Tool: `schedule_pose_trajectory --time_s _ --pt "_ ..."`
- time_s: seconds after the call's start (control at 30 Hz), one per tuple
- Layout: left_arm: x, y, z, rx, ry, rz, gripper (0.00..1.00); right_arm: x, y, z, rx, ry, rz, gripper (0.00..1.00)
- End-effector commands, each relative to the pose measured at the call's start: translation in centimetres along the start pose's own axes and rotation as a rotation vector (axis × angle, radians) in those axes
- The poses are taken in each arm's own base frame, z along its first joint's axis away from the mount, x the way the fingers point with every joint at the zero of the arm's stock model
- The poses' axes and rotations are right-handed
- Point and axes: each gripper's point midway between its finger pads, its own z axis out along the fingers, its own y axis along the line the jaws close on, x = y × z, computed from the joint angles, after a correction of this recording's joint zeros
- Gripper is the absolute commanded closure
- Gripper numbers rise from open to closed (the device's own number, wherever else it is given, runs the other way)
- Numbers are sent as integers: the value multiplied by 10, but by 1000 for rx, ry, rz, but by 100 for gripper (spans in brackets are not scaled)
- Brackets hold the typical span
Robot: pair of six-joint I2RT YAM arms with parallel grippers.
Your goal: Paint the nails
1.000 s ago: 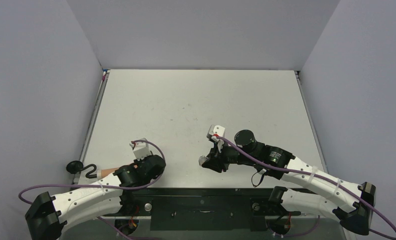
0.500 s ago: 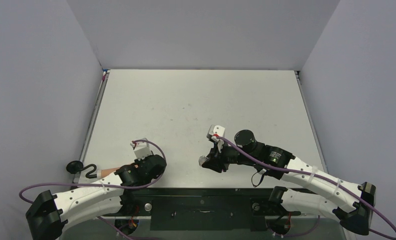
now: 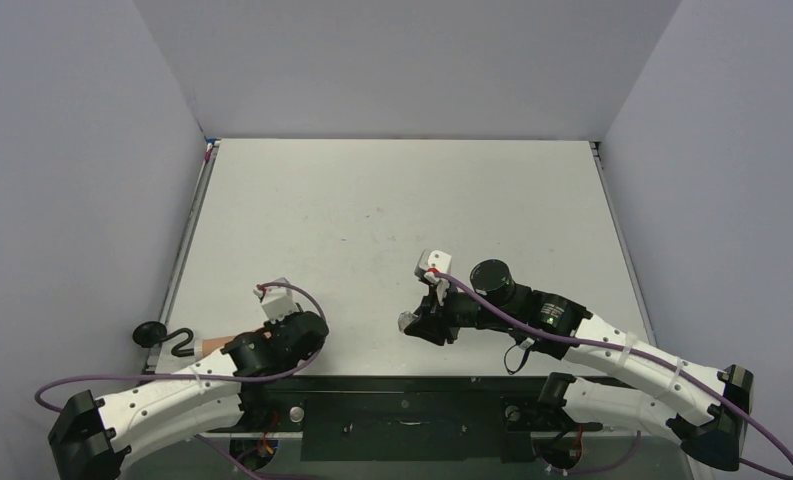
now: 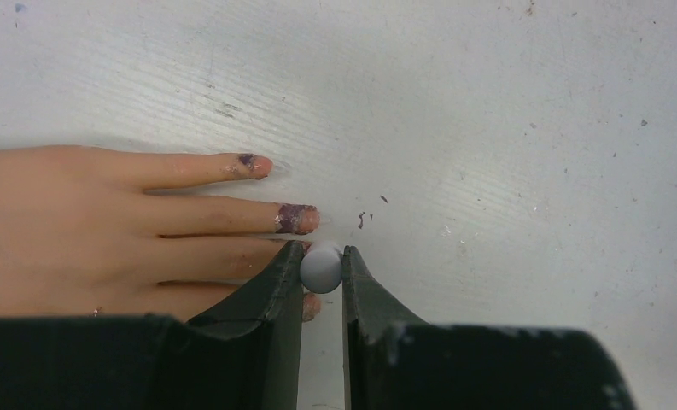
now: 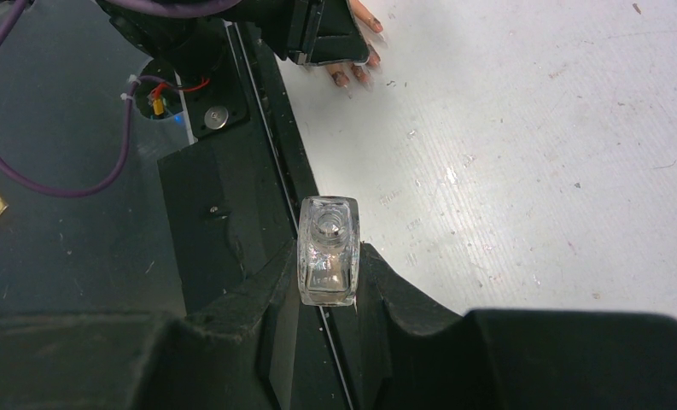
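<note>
The peach fake hand [image 4: 78, 222] lies flat with its fingers pointing right. The nails carry smeared purplish paint: one on the top finger [image 4: 249, 161], one on the second finger [image 4: 297, 219]. My left gripper [image 4: 321, 267] is shut on a small white round brush cap [image 4: 321, 269], held over the tip of the third finger; the brush and that nail are hidden. In the top view the hand [image 3: 215, 343] peeks out left of the left gripper [image 3: 260, 350]. My right gripper [image 5: 327, 265] is shut on an uncapped clear glass bottle [image 5: 327, 248], held above the table's near edge.
A black hook and knob [image 3: 160, 336] sit at the table's left edge beside the hand. The black mounting plate [image 3: 402, 410] runs along the near edge. Grey walls enclose the white table [image 3: 402, 200] on three sides.
My left wrist has shifted slightly to the left and nearer over the hand. The right arm and bottle have not moved.
</note>
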Motion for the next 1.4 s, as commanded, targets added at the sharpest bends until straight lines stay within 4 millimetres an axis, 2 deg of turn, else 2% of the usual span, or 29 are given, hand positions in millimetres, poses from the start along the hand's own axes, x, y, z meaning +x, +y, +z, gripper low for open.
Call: schedule_pose_trajectory --time_s 0.0,0.2,0.37,0.5,0.7,0.83,0.87,0.97,1.17,1.27,1.37 --pt "-9 -2 -7 1 -16 -36 100 -22 7 -5 -16 -74 -20 100" --pt "-8 -2 -10 5 -1 -47 100 -23 8 -4 -17 -75 -21 100" --pt "-21 -22 -22 78 6 -8 100 -23 6 -4 -11 -77 -22 100" --pt "-39 -39 -40 131 10 69 100 -25 5 -1 -8 -78 -24 100" --pt "-68 -81 -81 303 43 237 100 -32 3 0 -2 -86 -41 100" --pt "-96 -116 -121 443 67 339 100 -40 9 -2 -29 -97 -74 100" --pt "-98 -120 -126 459 77 355 100 -41 10 -2 -38 -99 -88 100" --pt "-113 -146 -155 576 93 404 100 -47 19 -4 -79 -117 -123 100" --pt "-122 -184 -195 768 152 487 100 -58 32 -9 -136 -167 -194 100" --pt "-126 -198 -211 843 162 513 100 -63 35 -9 -143 -174 -213 100" --pt "-120 -209 -220 915 197 551 100 -66 36 -7 -147 -178 -226 100"
